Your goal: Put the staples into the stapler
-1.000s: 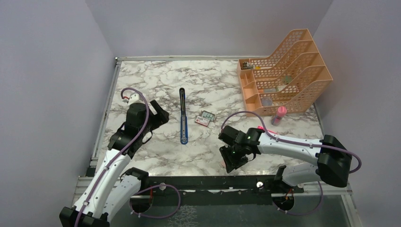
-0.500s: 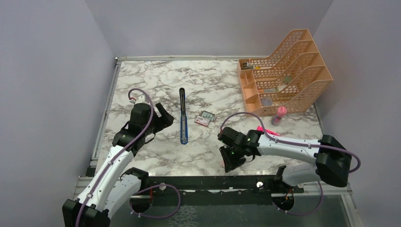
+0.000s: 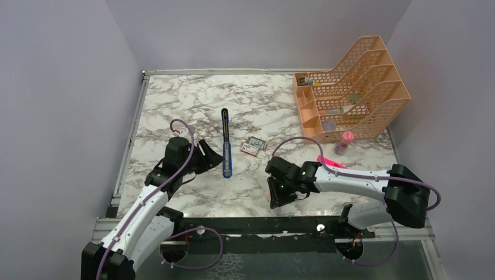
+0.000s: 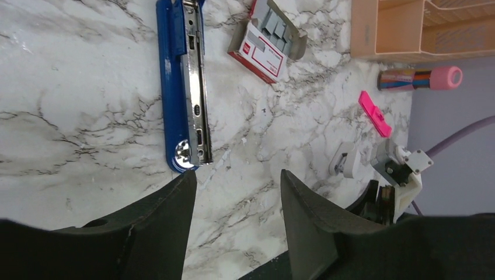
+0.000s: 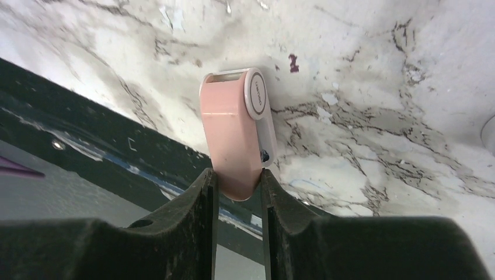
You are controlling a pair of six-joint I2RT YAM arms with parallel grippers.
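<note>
The blue stapler (image 3: pixel 226 143) lies open on the marble, its silvery channel (image 4: pixel 194 87) facing up. The staples (image 3: pixel 254 146) are a red-and-white box with a grey tray, just right of the stapler and also in the left wrist view (image 4: pixel 265 41). My left gripper (image 3: pixel 209 156) is open just short of the stapler's near end, with only bare marble between its fingertips (image 4: pixel 236 178). My right gripper (image 3: pixel 274 197) hangs at the table's near edge. In the right wrist view it (image 5: pixel 238 175) is shut on a salmon-pink block (image 5: pixel 233 128) with a white round end.
An orange desk organizer (image 3: pixel 350 87) stands at the back right. A pink-capped tube (image 3: pixel 345 142) stands in front of it. A bright pink highlighter (image 3: pixel 330 161) sits by the right forearm. The black rail (image 3: pixel 251 224) runs along the near table edge.
The left arm has swung right and nearer to the stapler's near end, and its jaws have narrowed. The right gripper has closed on the pink block and shifted slightly left.
</note>
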